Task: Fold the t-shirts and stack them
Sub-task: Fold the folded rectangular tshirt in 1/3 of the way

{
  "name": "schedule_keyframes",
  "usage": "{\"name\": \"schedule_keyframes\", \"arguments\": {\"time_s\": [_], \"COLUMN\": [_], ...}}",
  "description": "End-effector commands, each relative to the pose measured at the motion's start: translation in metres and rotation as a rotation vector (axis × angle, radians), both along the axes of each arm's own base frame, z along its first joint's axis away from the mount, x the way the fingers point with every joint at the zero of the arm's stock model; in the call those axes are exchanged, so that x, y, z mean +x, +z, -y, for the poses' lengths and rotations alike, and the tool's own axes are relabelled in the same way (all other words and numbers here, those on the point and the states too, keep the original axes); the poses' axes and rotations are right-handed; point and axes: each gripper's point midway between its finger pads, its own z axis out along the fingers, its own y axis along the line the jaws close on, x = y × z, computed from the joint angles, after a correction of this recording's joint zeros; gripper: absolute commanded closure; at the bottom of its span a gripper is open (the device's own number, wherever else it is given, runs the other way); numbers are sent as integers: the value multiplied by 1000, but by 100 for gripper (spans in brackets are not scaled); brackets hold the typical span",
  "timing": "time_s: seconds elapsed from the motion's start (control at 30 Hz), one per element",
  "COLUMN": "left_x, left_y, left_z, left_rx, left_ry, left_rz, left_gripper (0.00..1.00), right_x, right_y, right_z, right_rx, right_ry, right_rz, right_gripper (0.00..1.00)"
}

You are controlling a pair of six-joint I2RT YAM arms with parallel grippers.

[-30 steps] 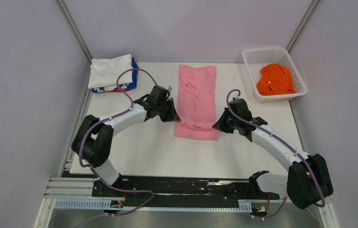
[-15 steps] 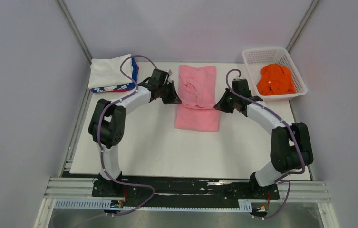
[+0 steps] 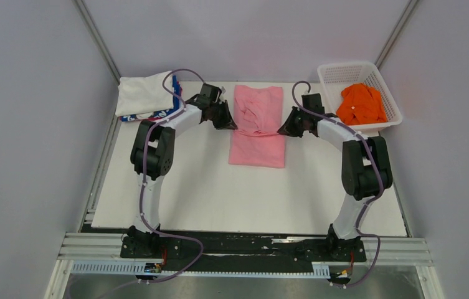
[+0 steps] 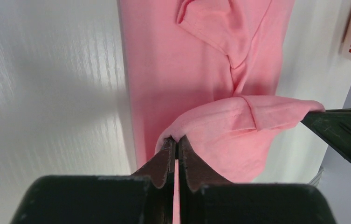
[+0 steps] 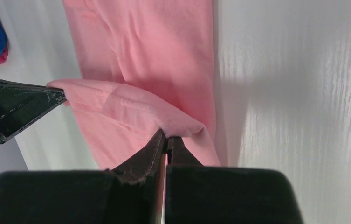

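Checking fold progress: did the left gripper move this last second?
Yes: the left gripper, pinching the pink t-shirt, moved toward the table's far edge, nearer the white t-shirt.

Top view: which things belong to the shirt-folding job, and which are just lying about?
Job: pink t-shirt, pinched by left claw and right claw; orange t-shirt; folded white t-shirt; blue and red t-shirt beneath it.
Lying about: white mesh basket.

One t-shirt (image 3: 256,134) lies in the middle of the table (image 3: 207,193); a stack of folded t-shirts (image 3: 143,96) sits at the far left; a basket (image 3: 329,76) at the far right holds another t-shirt (image 3: 360,104).
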Motion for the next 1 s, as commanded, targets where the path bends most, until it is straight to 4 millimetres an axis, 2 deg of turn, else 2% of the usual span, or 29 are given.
{"name": "schedule_keyframes", "arguments": {"time_s": [0.0,0.03,0.07,0.13,0.17,0.2,0.23,0.3,0.37,0.4,0.5,0.53,0.57,0.6,0.63,0.67,0.7,0.73,0.83,0.97], "left_x": [18,23,27,39,46,57,61,72,75,73,56,42,27,19,0,-7,-24,-33,-75,-104], "left_y": [4,4,4,12,13,20,24,39,57,69,79,77,58,72,49,62,42,51,30,15], "left_z": [-1,-3,-4,-6,-9,-11,-13,-15,-17,-18,-24,-28,-33,-35,-41,-40,-47,-46,-46,-36], "left_rx": [-16,-17,-17,-34,-40,-47,-52,-74,-88,-88,-77,-68,-47,-58,-37,-50,-24,-25,40,78], "left_ry": [-1,13,21,35,46,56,62,62,55,46,43,42,46,48,54,53,61,59,40,16], "left_rz": [20,23,25,50,61,84,90,117,146,168,178,165,119,150,98,135,91,111,62,35], "left_gripper": [93,91,83,62,40,32,14,2,0,0,0,0,0,0,0,0,0,0,0,0], "right_x": [30,36,40,52,59,66,71,75,71,66,39,31,21,12,4,-3,-11,-17,-19,-24], "right_y": [9,9,7,12,14,17,21,30,36,37,37,36,36,34,32,29,25,22,23,23], "right_z": [1,2,4,7,10,13,14,15,15,16,14,11,5,-1,-9,-15,-20,-23,-34,-48], "right_rx": [14,16,20,36,43,50,62,75,72,69,48,38,32,25,20,15,12,5,-31,-58], "right_ry": [17,10,3,-2,-7,-14,-14,-5,3,3,27,45,71,101,129,150,162,164,171,172], "right_rz": [65,68,65,79,86,88,92,102,107,107,110,119,126,133,134,129,120,119,150,139], "right_gripper": [97,95,94,91,88,80,73,43,25,19,1,0,0,0,0,0,0,0,0,0]}}
